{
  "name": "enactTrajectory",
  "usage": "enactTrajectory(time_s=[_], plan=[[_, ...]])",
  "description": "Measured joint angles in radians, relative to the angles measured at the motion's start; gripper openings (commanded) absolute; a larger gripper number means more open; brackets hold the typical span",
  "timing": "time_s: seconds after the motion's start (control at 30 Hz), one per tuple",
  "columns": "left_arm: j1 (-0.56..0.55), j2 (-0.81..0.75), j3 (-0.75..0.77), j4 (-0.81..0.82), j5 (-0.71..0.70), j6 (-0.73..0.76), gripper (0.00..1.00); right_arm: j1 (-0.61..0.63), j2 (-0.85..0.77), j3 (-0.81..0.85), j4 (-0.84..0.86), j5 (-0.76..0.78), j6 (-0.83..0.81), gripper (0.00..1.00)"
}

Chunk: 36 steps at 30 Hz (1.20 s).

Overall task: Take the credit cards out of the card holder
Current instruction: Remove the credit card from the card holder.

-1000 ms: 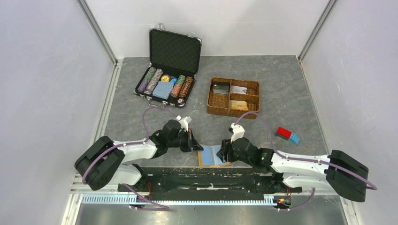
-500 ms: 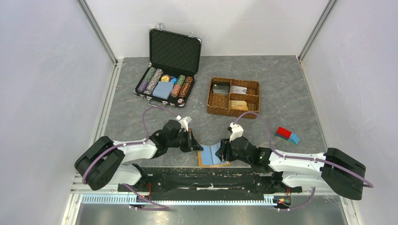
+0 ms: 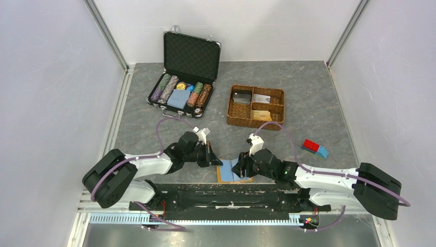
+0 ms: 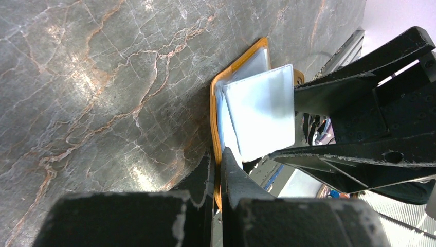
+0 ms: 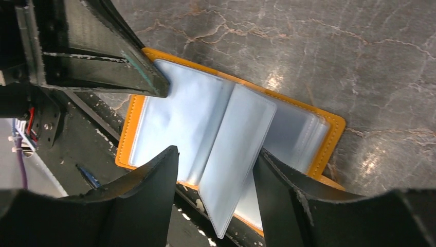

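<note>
The orange-tan card holder (image 3: 230,170) lies open at the table's near edge, its pale blue clear sleeves fanned up. It shows in the left wrist view (image 4: 221,92) and the right wrist view (image 5: 319,123). My left gripper (image 3: 215,156) is shut on the holder's orange cover edge (image 4: 218,149). My right gripper (image 3: 242,169) is open, its fingers (image 5: 154,180) on either side of one raised sleeve (image 5: 236,149). No credit cards show in the sleeves; the sleeves in view look empty.
A brown woven divided basket (image 3: 255,106) with cards and a dark box stands behind the holder. An open black case (image 3: 184,77) of poker chips and blue playing cards is at the back left. A red-and-blue block (image 3: 314,148) lies at the right. The black base rail (image 3: 221,193) runs just below the holder.
My right gripper has shifted slightly left over the holder's sleeves. The left gripper has stayed in place, holding the cover.
</note>
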Motion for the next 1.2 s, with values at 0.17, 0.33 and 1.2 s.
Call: enactTrajectory(time_s=[0.17,0.33,1.2], plan=[[0.0,0.003,0.0,0.004,0.001,0.0,0.02,0.0,-0.002,0.0,0.025,-0.019,-0.006,0.56],[0.0,0.006,0.0,0.005,0.001,0.0,0.02,0.0,-0.002,0.0,0.054,-0.042,-0.011,0.53],[0.0,-0.016,0.0,0.005,-0.001,-0.016,0.57,0.0,0.069,-0.055,0.302,-0.195,-0.005,0.42]])
